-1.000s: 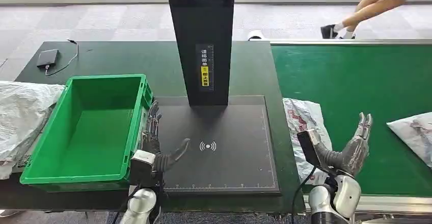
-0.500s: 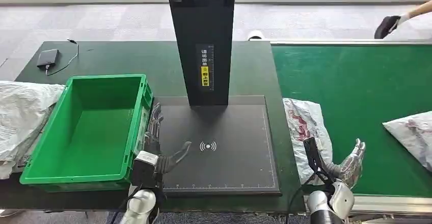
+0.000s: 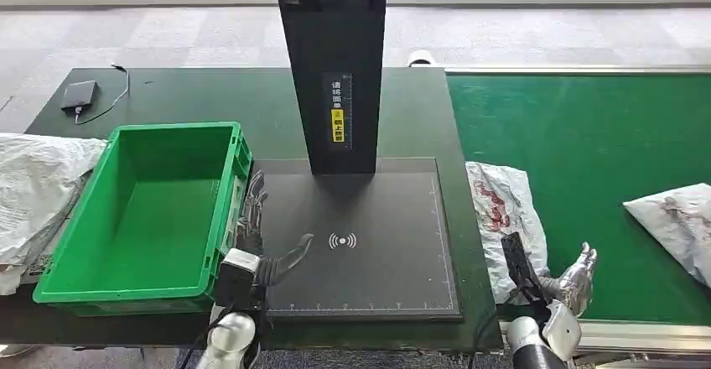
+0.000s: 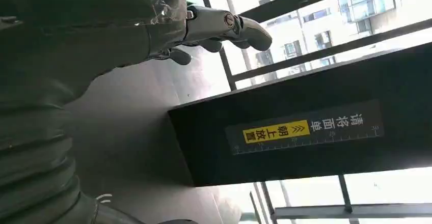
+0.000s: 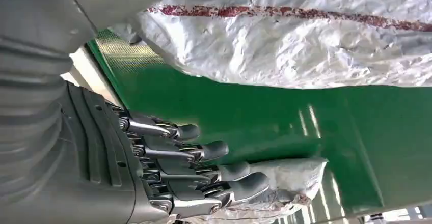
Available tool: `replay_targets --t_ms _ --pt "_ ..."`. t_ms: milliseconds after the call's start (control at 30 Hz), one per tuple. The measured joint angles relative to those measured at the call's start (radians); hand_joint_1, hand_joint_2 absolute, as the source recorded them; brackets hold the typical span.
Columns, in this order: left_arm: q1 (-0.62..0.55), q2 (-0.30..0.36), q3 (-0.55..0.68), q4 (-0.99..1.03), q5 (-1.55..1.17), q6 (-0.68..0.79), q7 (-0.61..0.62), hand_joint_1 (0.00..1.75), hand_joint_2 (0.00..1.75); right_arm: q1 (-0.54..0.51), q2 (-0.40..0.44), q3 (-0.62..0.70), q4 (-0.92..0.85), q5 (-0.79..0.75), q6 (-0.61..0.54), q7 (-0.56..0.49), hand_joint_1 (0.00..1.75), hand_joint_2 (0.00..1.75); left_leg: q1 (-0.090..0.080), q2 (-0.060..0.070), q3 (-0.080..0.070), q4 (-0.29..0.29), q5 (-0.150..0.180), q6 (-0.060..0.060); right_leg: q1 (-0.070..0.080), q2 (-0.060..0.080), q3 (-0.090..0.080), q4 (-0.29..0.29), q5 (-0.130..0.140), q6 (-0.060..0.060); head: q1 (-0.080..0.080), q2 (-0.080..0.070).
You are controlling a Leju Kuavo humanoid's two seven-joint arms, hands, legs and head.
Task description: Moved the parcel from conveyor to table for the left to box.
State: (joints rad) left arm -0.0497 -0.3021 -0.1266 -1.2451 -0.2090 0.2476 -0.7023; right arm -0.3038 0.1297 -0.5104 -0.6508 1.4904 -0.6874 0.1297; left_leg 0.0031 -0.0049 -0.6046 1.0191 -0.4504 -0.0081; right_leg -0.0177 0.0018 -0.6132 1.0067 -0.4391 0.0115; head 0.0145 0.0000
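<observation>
My right hand [image 3: 570, 281] hung low at the near edge of the belt [image 3: 587, 134], fingers [image 5: 204, 152] spread and straight, nothing in them. The parcel [image 3: 503, 218] lay just to the left of that hand and a little beyond it, on the belt's left margin where it meets the table [image 3: 193, 96], a crumpled white bag with red print. Hand and parcel sat close, but I could not tell from the head view whether they touched; the right wrist view showed the bag just past my thumb side, with green belt between it and my fingers.

My left hand [image 3: 256, 235] rested over the black scan pad [image 3: 377, 235], beside the right wall of the green box [image 3: 142, 210], fingers loosely apart and holding nothing.

Count, near to far: two hands, both empty. One green box, open on top. One scan pad with one black post [image 3: 331, 59] rising from its far side, yellow label on it. Two white bags on the belt: the parcel, and a second bag [image 3: 679, 226] well off to the right at the picture's edge. More white bags [image 3: 33, 193] heaped left of the box, number unclear. One small dark device [image 3: 78, 95] with a cable on the far left of the table.
</observation>
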Motion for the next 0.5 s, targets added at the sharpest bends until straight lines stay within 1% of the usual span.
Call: replay_targets --t_ms 167,500 --pt "0.000 0.000 0.002 0.000 0.000 -0.001 0.000 0.00 1.75 -0.005 -0.005 0.000 0.015 0.000 0.001 0.002 0.00 1.75 0.000 0.000 0.000 0.000 0.000 0.000 0.000 0.000 0.000 0.000 0.000 0.000 0.000 0.000" --pt "0.000 0.000 0.004 0.000 -0.012 -0.007 0.001 0.00 1.75 -0.023 -0.019 0.000 0.052 0.009 0.050 0.038 0.00 1.75 0.000 0.000 0.000 0.000 0.000 0.000 0.000 0.000 0.000 0.000 0.000 0.000 0.000 0.000"
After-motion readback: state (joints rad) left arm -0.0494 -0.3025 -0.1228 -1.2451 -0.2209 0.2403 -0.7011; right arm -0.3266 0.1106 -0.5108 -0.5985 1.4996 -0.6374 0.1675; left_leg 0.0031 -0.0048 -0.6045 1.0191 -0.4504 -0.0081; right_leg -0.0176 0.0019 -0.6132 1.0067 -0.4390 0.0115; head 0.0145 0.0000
